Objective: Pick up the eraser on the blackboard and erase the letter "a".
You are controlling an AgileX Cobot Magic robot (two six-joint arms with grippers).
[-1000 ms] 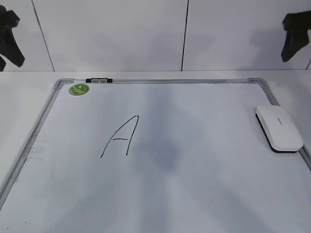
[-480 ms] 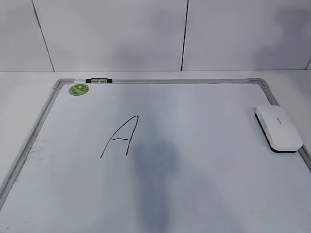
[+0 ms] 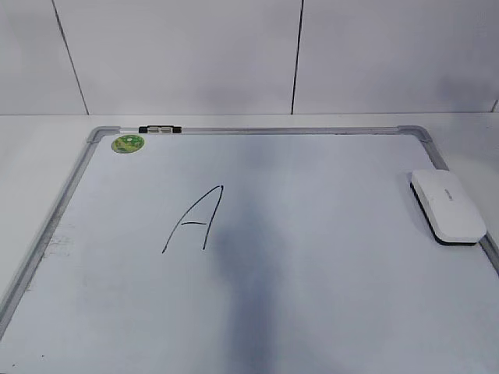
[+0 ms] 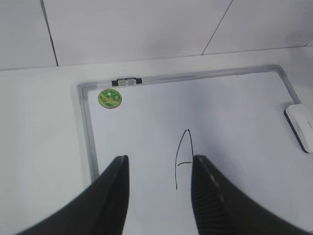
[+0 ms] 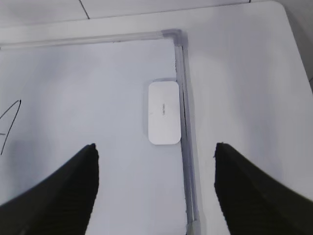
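Right wrist view shows our right gripper [image 5: 154,188] spread wide above the eraser [image 5: 164,119] at frame centre, lined up for grasping.

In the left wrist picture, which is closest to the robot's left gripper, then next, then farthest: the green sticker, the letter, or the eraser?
1. The letter, right between the left gripper fingers.
2. The green sticker, up in the blackboard top-left corner.
3. The eraser, far off at the right edge.

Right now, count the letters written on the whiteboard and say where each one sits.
1. A single capital letter in thin black marker sits left of the blackboard's centre, well apart from the eraser at the right edge. The board's near part is out of frame, so more could be hidden.
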